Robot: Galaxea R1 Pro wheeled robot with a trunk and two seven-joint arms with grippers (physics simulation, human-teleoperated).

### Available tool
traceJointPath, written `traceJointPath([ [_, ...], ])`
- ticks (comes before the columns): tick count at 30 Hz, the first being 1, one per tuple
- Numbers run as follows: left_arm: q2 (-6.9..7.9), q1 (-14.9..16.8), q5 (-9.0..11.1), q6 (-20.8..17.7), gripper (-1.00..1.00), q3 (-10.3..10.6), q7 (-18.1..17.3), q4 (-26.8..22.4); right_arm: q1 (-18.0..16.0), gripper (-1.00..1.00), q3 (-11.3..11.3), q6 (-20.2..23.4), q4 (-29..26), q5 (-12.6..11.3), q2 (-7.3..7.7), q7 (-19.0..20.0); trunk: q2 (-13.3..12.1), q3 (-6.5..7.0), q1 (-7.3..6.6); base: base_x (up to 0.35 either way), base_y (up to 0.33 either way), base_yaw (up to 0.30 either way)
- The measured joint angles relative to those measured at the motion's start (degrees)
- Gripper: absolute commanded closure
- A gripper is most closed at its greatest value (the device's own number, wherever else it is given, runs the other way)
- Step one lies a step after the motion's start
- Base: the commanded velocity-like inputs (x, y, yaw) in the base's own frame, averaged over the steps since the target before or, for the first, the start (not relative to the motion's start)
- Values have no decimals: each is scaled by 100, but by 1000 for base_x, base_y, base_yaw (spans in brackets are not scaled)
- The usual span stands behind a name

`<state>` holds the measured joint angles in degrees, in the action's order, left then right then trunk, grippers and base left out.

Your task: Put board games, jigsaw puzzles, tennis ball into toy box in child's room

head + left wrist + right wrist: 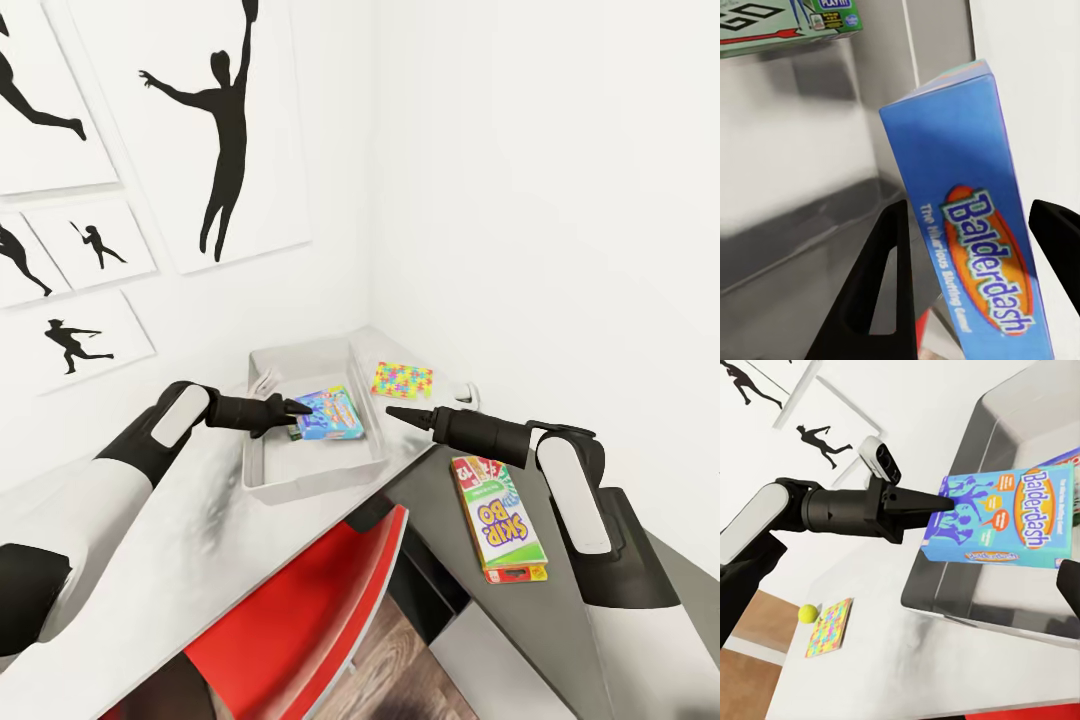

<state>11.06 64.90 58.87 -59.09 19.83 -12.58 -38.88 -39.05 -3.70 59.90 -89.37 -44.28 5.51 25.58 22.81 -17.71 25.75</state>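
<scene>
The blue "Balderdash" board game (330,414) hangs tilted just over the light grey toy box (262,460), with my left gripper (300,407) shut on it. In the left wrist view the blue game (975,247) sits between the black fingers (881,285). A red-edged board game (787,19) lies inside the toy box. My right gripper (392,411) hovers open beside the box's right wall, holding nothing. One jigsaw puzzle (402,379) lies on the table (200,520) near the corner, with the tennis ball (808,613) next to it. The SKIP-BO game (498,518) rests on the dark grey cabinet.
White walls close in behind and to the right of the table corner. Black silhouette pictures (215,130) hang on the left wall. A red chair (300,620) stands below the table's front edge. The lower dark grey cabinet (450,590) runs under my right arm.
</scene>
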Motion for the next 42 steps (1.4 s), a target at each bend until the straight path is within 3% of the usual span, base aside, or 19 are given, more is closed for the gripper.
traceJointPath([
  [13,37,-18,1,0,100,8,-6,36,0,-100,-4,0,-1,0,-2,0,0,-14,0,0,0,-2],
  [24,-2,-12,-287,-8,100,11,-110,43,0,-100,-41,0,-7,1,-8,0,0,-102,0,0,0,0],
  [42,-13,0,-367,-9,100,5,-184,47,0,-100,-52,0,-15,1,-9,0,0,-268,0,0,0,0],
])
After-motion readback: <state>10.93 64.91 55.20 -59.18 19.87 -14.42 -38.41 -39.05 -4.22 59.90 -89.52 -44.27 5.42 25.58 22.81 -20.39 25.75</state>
